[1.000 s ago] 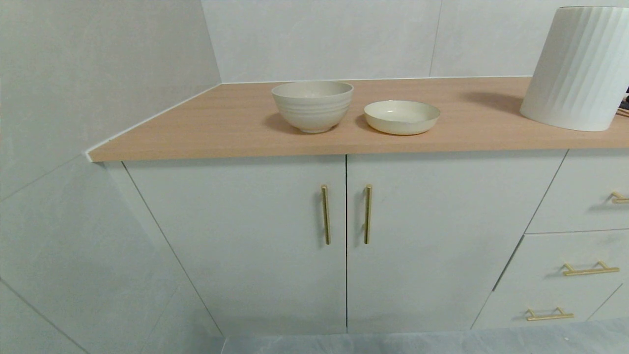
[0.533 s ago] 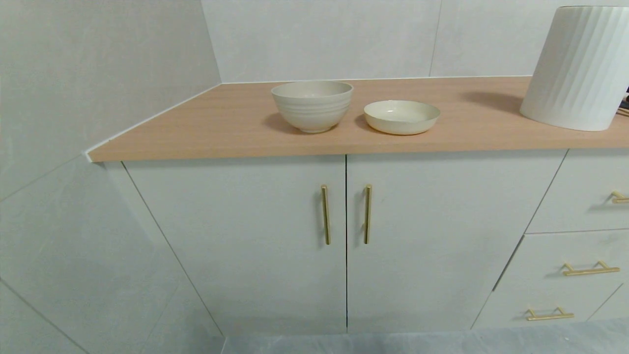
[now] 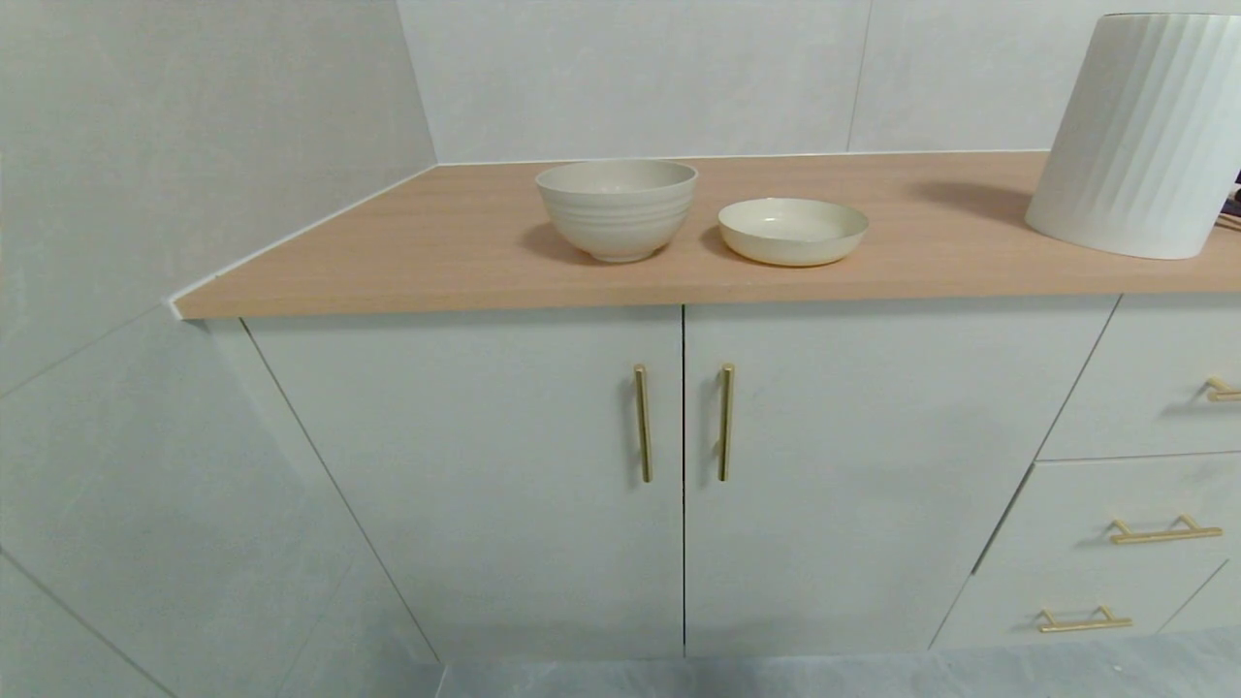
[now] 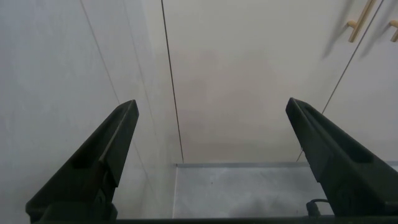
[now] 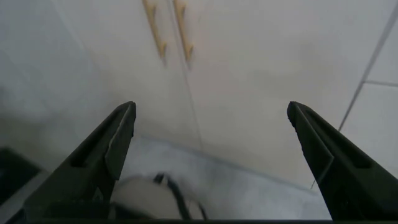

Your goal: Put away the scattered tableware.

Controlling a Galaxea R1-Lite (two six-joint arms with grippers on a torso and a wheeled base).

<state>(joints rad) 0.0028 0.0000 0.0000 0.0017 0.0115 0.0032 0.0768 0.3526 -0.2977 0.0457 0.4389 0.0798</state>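
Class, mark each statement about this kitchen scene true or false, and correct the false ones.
1. The ribbed bowl stands on the wooden countertop. True.
2. The shallow dish sits inside the bowl. False: it stands beside it, apart, on the robot's right.
3. The two cabinet doors below are open. False: both are shut.
4. The left gripper is open and empty. True.
5. The right gripper holds a spoon. False: it is open and empty.

In front of me a wood-toned countertop (image 3: 436, 252) runs into the corner of pale tiled walls (image 3: 194, 126). It sits over a white cabinet (image 3: 465, 543) with two shut doors (image 3: 853, 465) and upright brass handles (image 3: 643, 423). To my right sit drawers (image 3: 1096, 572) with brass pulls (image 3: 1163, 530), and the floor (image 3: 776, 679) at the cabinet's foot is grey.
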